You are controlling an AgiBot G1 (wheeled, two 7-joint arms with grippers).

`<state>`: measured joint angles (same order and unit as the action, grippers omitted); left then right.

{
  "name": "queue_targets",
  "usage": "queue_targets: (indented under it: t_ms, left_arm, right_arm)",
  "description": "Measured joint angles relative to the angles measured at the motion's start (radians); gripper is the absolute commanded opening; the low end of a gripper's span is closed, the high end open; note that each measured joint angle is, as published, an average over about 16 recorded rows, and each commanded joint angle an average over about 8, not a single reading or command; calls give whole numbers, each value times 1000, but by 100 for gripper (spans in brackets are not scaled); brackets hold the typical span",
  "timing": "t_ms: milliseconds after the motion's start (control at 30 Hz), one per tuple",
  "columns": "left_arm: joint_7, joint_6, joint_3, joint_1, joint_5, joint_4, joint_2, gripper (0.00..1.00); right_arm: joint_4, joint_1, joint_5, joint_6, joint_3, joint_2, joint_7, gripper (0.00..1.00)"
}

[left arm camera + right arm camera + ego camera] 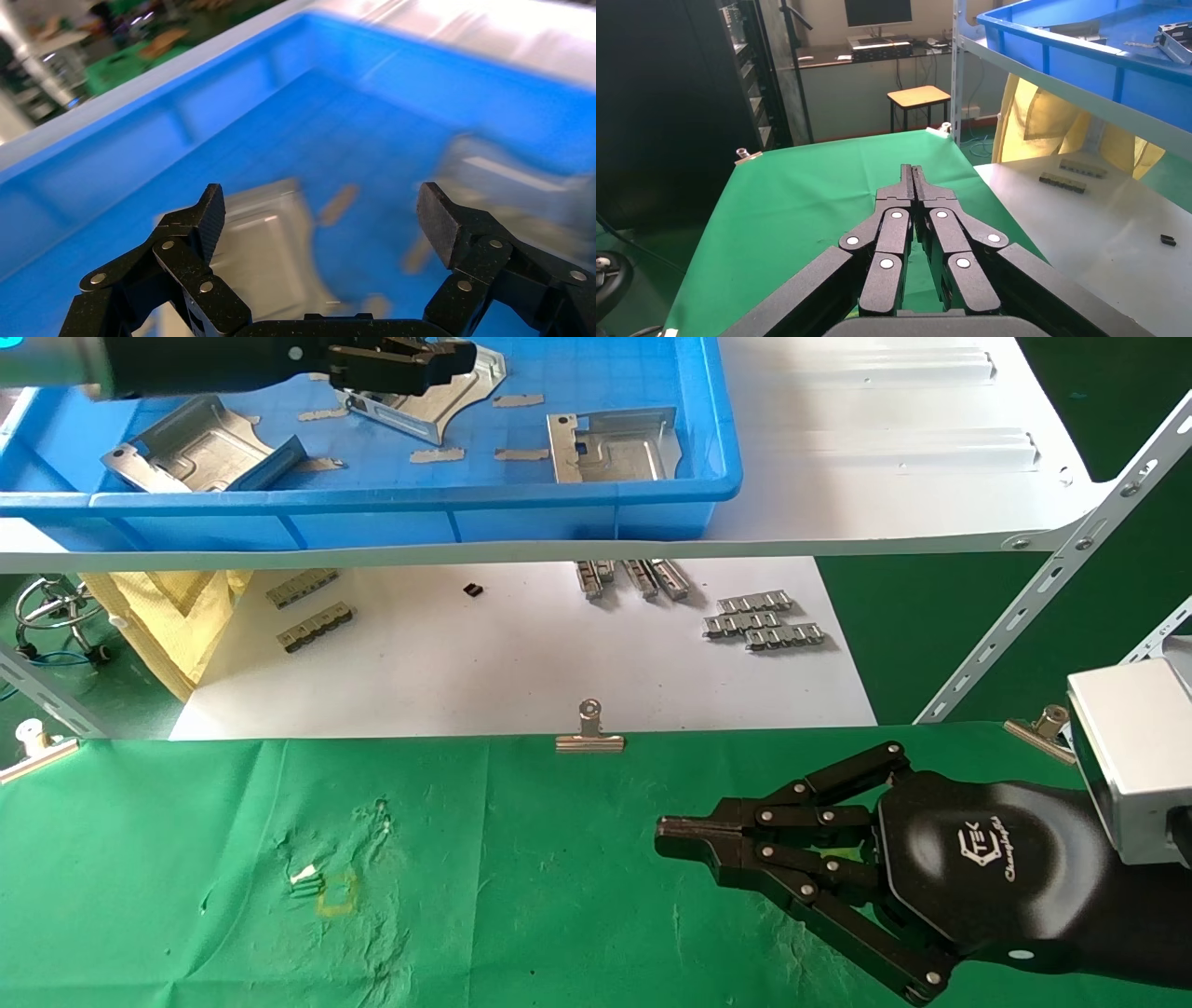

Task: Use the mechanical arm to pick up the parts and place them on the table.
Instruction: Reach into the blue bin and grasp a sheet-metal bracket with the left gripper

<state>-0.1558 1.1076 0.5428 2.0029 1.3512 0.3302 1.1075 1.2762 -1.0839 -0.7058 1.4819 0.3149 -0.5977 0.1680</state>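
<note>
The left gripper (320, 221) hangs with fingers spread over 1 part (263, 246) in the blue tray (596, 500), seemingly to straddle it, while the right gripper (675, 836) idles pressed together above the table (521, 896).

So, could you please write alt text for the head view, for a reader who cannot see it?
The left gripper reaches into a blue tray on a white shelf, above one of three silver parts. The right gripper, shut and empty, rests over the green table.
</note>
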Motion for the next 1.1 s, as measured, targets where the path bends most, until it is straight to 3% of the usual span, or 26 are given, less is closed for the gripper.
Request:
queue_targets:
  t_ms: [33, 233, 300, 600, 933, 1000, 1100]
  left_arm:
    - [5, -22, 6, 16, 13, -34, 15, 91]
    - [14, -156, 35, 75, 70, -189, 86, 17]
    - [12, -197, 41, 84, 81, -224, 103, 1]
    - [-4, -328, 52, 94, 102, -308, 147, 0]
    - [-12, -347, 53, 94, 103, -328, 157, 0]
    - [-13, -346, 53, 94, 104, -329, 157, 0]
    - [-14, -346, 53, 93, 104, -330, 158, 0]
  right_arm:
    - [0, 0, 0, 0, 0, 0, 0, 0]
    - [0, 0, 0, 0, 0, 0, 0, 0]
    - [0, 0, 0, 0, 0, 0, 0, 0]
    - [0, 0, 0, 0, 1, 0, 0, 0]
    - [0, 0, 1, 0, 1, 0, 0, 1]
    - [0, 0, 1, 0, 1, 0, 0, 7]
    - [0, 0, 1, 0, 1, 0, -1, 40]
